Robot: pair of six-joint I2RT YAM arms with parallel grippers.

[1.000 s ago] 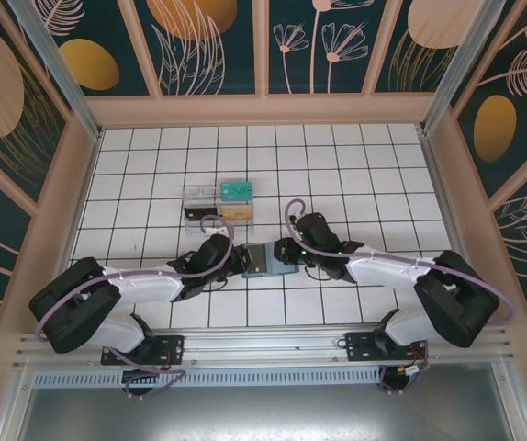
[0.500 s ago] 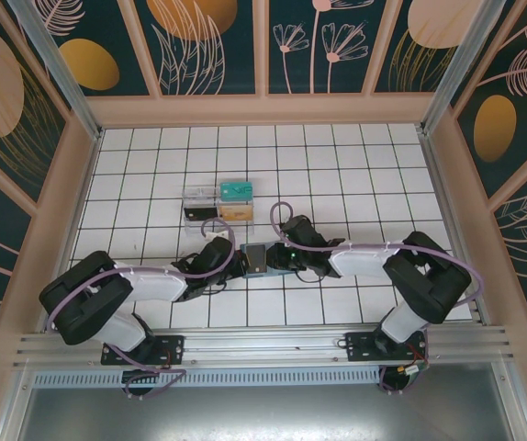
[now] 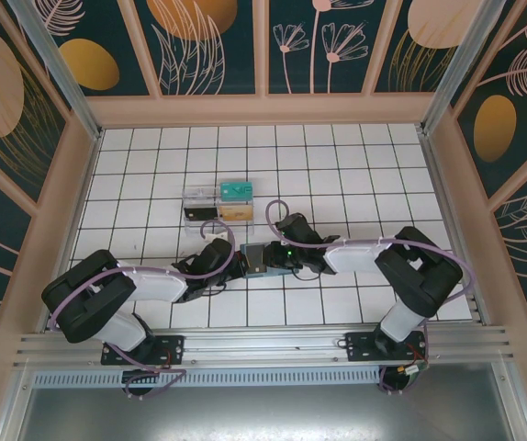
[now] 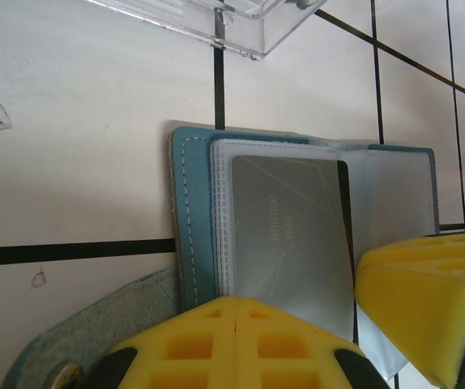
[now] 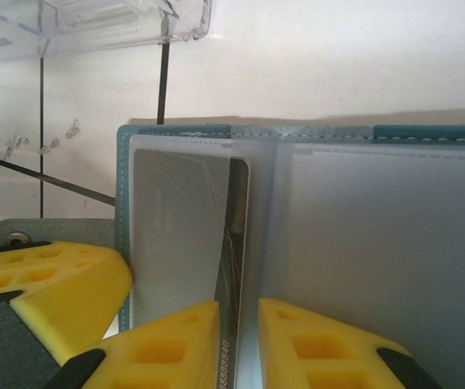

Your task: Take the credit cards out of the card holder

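Jaws of right gripper narrowly parted astride grey card in card holder; left gripper bracing, nearly shut. Extraction step; next: pinch, withdraw.

The card holder looks like soft matt blue-green cloth or leather with pale stitching, its sleeves cloudy, slightly glossy plastic. The card inside is smooth grey plastic. The clear box at 12 o'clock is glossy hard plastic. The fingers are matt yellow, waffle-patterned. The table is smooth, scuffed white tile.
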